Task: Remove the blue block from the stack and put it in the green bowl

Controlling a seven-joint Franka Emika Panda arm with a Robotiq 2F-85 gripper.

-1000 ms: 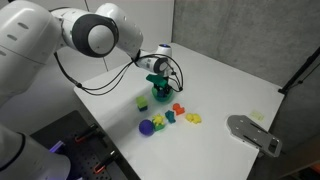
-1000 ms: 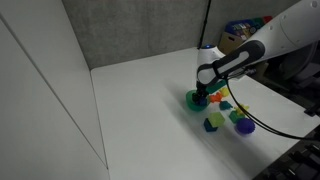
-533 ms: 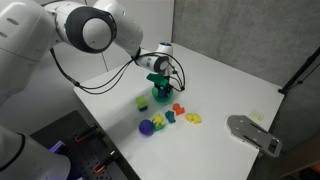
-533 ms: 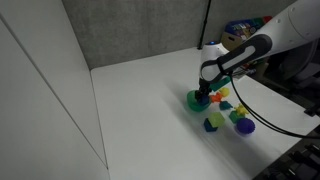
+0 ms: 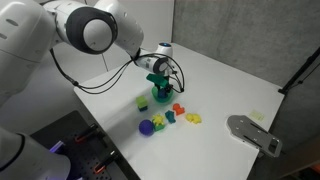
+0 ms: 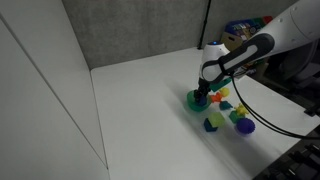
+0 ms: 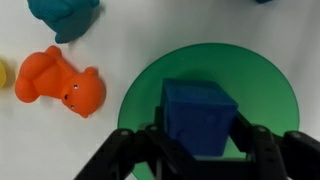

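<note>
At the bench [image 5: 235, 75], the robot arm [image 5: 90, 32] hangs over the green bowl [image 7: 272, 88] with the blue block [image 7: 200, 115] between its fingers [image 7: 152, 148]. The fingers are opening wider than the cube and no longer pressed against its two opposite sides. In the wrist view the block sits over the middle of the bowl, a little towards its near edge, with green showing on every other side of it. Whether its underside touches the bowl floor cannot be told. In an exterior view, the light green cube [image 5: 142, 102] from the stack stands on a dark blue block to the left of the bowl, so the lift-off looks finished and only the end of the release remains. To do that well, the block should be low in the bowl as the fingers part, so it settles rather than bounces over the shallow rim. The fingers should open evenly and wide enough that neither pad drags the cube sideways. The hand should then rise straight up, because a sideways pull could catch the rim and slide the light bowl. In the wrist view an orange toy [image 7: 60, 85] lies just to the left of the bowl and a teal toy [image 7: 65, 12] farther off, so any drift should stay away from that side.
</note>
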